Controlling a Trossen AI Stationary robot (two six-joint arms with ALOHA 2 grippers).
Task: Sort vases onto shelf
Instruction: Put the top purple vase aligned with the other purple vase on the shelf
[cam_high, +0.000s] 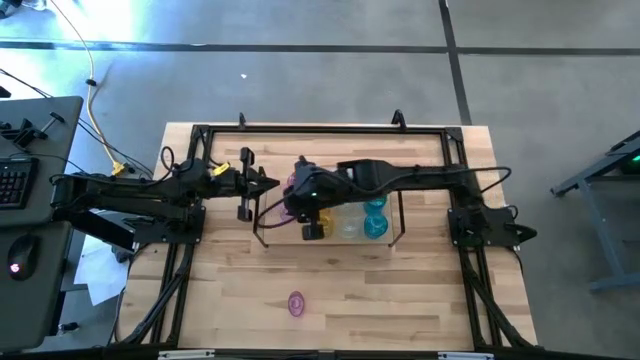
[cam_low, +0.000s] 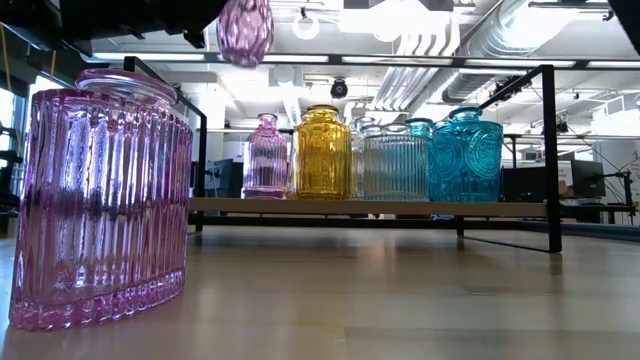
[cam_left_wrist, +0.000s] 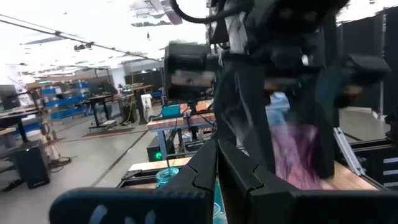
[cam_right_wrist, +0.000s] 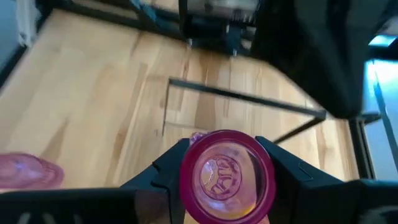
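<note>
The right claw (cam_right_wrist: 221, 163) grips a pink vase (cam_right_wrist: 225, 176), 1 finger on each side of its body. In the high view this claw (cam_high: 303, 207) hangs over the left end of the shelf (cam_high: 262, 238). In the low view the held vase (cam_low: 245, 29) is in the air, above the shelf (cam_low: 370, 206) and clear of the row below.

The shelf stands on the tabletop (cam_high: 350, 290) with dark wire frames at both short ends. Along it, from the low view: 1 pink vase (cam_low: 265, 156), 1 amber vase (cam_low: 323, 152), 1 clear vase (cam_low: 394, 160) and 1 blue vase (cam_low: 466, 155), all upright and close together. More vases stand behind them; their count cannot be told.

1 further pink vase (cam_high: 296, 303) lies on the bare tabletop, well apart from the shelf, near the front edge; it fills the near left of the low view (cam_low: 100, 195).

The left claw (cam_high: 268, 182) is closed and empty, just beside the shelf's left end, pointing toward the right claw.
</note>
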